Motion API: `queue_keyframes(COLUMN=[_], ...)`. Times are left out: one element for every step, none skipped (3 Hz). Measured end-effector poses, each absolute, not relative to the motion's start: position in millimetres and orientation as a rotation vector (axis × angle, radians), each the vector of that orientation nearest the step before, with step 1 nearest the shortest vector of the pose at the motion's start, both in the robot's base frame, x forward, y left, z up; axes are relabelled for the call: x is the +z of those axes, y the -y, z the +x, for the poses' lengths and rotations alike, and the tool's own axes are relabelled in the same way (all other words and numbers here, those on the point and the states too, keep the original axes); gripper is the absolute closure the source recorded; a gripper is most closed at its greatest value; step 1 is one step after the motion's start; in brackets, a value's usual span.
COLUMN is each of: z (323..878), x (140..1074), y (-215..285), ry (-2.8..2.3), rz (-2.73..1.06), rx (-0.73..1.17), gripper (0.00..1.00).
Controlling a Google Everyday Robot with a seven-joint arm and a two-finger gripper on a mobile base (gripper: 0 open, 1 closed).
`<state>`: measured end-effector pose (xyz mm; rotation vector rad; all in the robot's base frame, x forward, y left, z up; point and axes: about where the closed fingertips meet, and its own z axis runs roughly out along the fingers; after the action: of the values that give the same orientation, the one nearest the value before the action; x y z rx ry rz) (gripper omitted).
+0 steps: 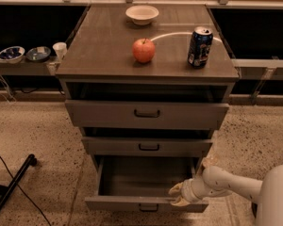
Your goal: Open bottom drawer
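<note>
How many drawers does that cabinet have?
3: top drawer, middle drawer beneath it, and bottom drawer pulled out, with the gripper at its front rim. None seem hidden.

- Bottom drawer [132,204] standing well out of the grey-brown cabinet, plain grey inside on show, small dark bar handle at mid-front.
- Gripper [178,195] at the right end of that drawer's front, against its top edge, pale arm [228,182] reaching in from lower right.
- Middle drawer [148,146] and top drawer [146,114] each slightly forward of the frame.
- On the worktop [104,46]: red apple [144,50] near centre, blue can [200,46] upright to the right, white bowl [142,14] at the back.
</note>
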<state>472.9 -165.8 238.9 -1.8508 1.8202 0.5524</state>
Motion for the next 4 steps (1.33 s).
queue_keyframes(z=[503.7, 528.5, 542.4, 550.0], x=[243.0, 228.3, 198.3, 171.2], y=[154.1, 150.2, 154.4, 156.8], ry=[-1.808, -1.806, -1.839, -1.867], rz=[-1.864, -1.855, -1.843, -1.852], rx=[0.507, 0.482, 0.446, 0.42], gripper=[0.75, 0.91, 1.0, 1.0])
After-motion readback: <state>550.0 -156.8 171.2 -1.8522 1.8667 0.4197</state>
